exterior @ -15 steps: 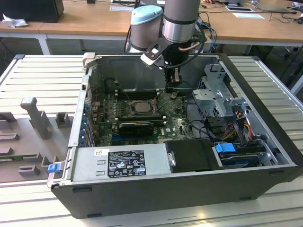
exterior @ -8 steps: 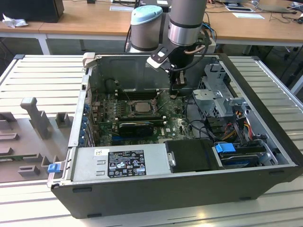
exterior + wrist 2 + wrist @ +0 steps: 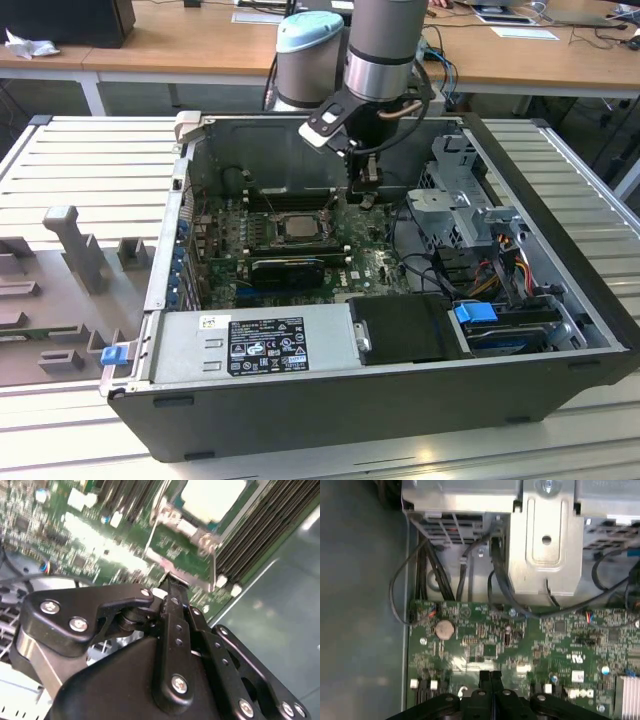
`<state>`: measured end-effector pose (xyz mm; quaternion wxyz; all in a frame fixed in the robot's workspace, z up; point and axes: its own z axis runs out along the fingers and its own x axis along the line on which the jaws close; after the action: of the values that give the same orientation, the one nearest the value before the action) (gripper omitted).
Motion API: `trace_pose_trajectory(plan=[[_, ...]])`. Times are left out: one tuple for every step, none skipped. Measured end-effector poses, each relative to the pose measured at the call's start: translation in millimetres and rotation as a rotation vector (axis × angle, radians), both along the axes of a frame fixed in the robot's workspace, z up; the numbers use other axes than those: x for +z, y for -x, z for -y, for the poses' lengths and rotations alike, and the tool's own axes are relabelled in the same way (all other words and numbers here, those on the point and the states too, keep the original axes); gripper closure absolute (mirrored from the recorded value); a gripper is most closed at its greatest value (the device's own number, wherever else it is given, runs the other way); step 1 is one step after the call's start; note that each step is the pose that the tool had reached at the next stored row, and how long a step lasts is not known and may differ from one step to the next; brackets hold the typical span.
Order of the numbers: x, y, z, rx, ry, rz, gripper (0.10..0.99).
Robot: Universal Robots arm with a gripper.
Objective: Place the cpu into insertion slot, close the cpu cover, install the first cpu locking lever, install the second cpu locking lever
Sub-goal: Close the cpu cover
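Observation:
The cpu (image 3: 297, 226) lies flat in the insertion slot (image 3: 272, 236) on the green motherboard, its pale metal top facing up. In the second wrist view the cpu (image 3: 212, 497) shows bright, with the silver cpu cover (image 3: 176, 521) lying around it and thin wire levers (image 3: 214, 562) beside the socket. My gripper (image 3: 363, 196) hangs just above the board, to the exterior view's right of the socket. Its black fingers (image 3: 485, 677) are pressed together with nothing between them; the closed fingertips (image 3: 169, 586) point at the board near the socket's corner.
The open computer case has a grey power supply (image 3: 250, 345) along its front and a metal drive cage (image 3: 460, 210) with cables (image 3: 500, 262) on the exterior view's right. A black card (image 3: 290, 268) sits before the socket. Memory slots (image 3: 250, 535) flank it. A grey fixture (image 3: 60, 280) lies outside the case.

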<state>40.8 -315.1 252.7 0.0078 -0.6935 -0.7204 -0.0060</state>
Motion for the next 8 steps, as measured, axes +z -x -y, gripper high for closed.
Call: trace_pose_trajectory(plan=[[0.0, 4.2, 0.0, 0.0, 0.0, 0.0, 0.98], [0.0, 8.6, 0.0, 0.0, 0.0, 0.0, 0.98], [0.0, 12.1, 0.0, 0.0, 0.0, 0.0, 0.98], [-0.1, 17.1, 0.0, 0.0, 0.0, 0.0, 0.98], [-0.5, 25.5, 0.0, 0.0, 0.0, 0.0001, 0.98], [-1.1, 31.6, 0.0, 0.0, 0.0, 0.0004, 0.98], [-1.7, 36.0, 0.0, 0.0, 0.0, 0.0005, 0.98], [-2.6, 39.2, 0.0, 0.0, 0.0, 0.0008, 0.98]])
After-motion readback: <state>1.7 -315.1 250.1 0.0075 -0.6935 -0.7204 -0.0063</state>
